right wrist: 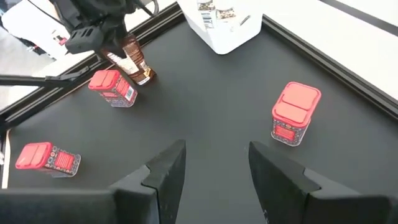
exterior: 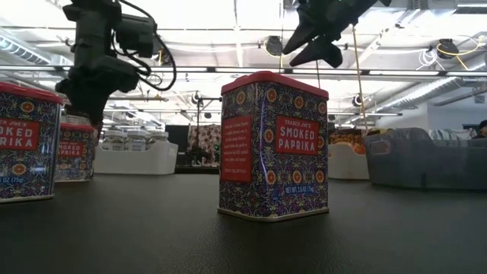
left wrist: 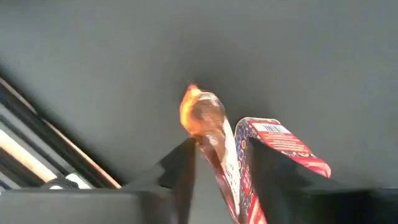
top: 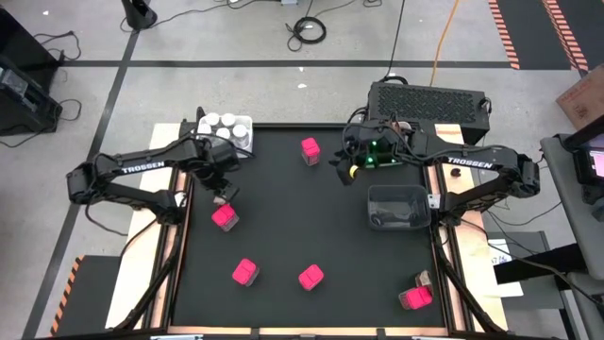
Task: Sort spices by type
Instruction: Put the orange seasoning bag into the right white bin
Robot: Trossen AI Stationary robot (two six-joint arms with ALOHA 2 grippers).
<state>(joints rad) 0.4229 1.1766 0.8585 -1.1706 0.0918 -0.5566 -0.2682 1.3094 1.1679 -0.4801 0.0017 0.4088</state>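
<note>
Left claw [right wrist: 118, 46]: over the counter's left side, above a pink tin, its fingers pinched on a brown spice jar that hangs between them. In the left wrist view the fingers [left wrist: 180, 165] hold the jar from both sides.
Jar: off the counter, held by the left claw, tilted, just beside and above the tin below it.
Tin under the left claw [top: 225, 217]: on the counter's left side, close under the jar; whether they touch I cannot tell.
Right claw [right wrist: 211, 165]: raised above the counter's far right part, near the grey bin, fingers spread apart with nothing between them.
Far tin [top: 310, 150]: upright near the counter's far edge, between the two arms; the right wrist view looks down on its pink lid.
Near tins: one [top: 244, 273] left of centre and one [top: 310, 277] at centre, both toward the near edge, apart from each other; the low view shows "smoked paprika" labels.
Corner tin [top: 414, 297]: at the near right corner, at the counter's edge, with a small brownish thing I cannot make out beside it.
White bin [top: 229, 130]: at the far left corner, holding white-capped jars [top: 226, 122].
Grey bin [top: 396, 207]: on the right side, by the right arm.
Counter [top: 311, 217]: black mat.
</note>
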